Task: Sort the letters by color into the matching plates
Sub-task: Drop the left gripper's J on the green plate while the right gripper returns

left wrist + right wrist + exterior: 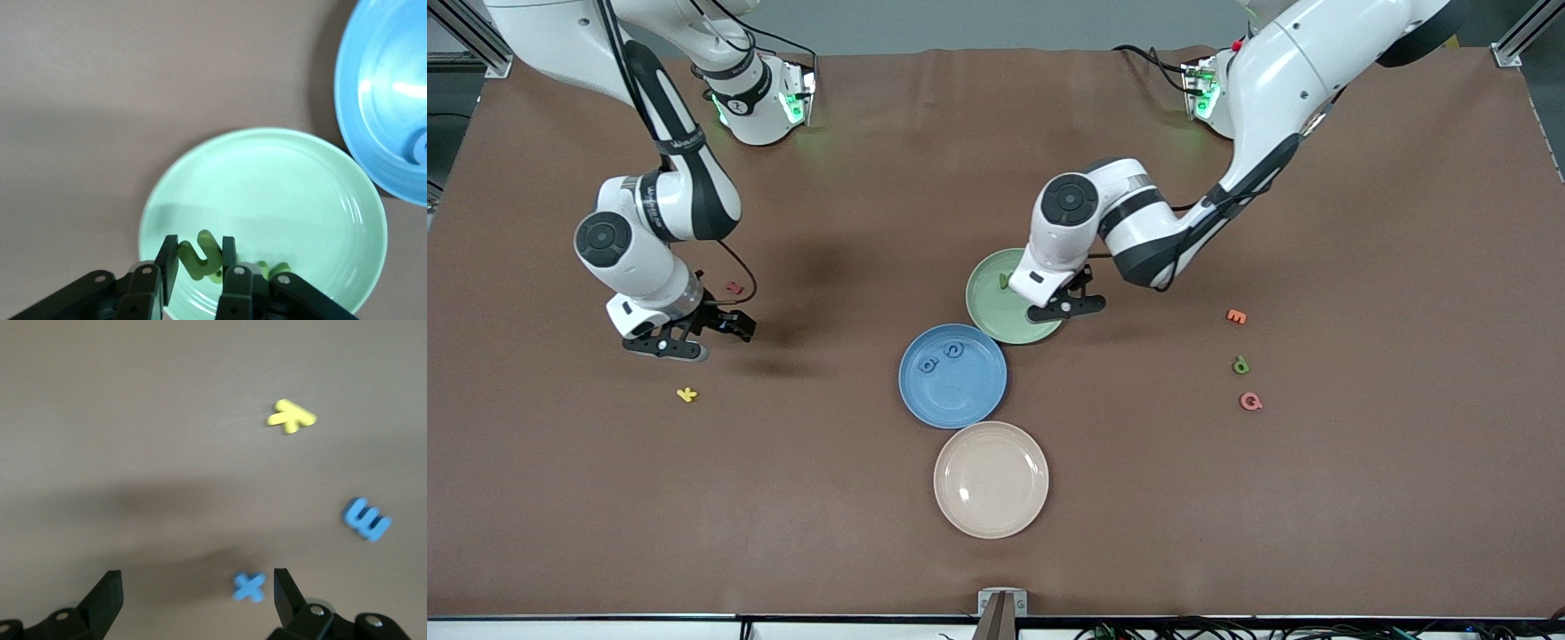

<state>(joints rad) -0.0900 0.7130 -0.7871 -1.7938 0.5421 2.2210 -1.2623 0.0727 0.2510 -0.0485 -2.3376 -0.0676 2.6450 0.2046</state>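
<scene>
Over green plate [280,180], left gripper [199,259] clamps a green letter [200,248], second green [275,270] lying in it; blue plate [971,398] holds two blues [954,351]; right gripper [198,590], jaws wide, hangs over blue X [249,587], blue E [367,520] near; stray green [1240,364] at plates' three o'clock.

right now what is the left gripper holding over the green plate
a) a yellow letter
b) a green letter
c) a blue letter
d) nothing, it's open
b: in the left wrist view the left gripper is pinched on a green letter above the green plate.
</scene>
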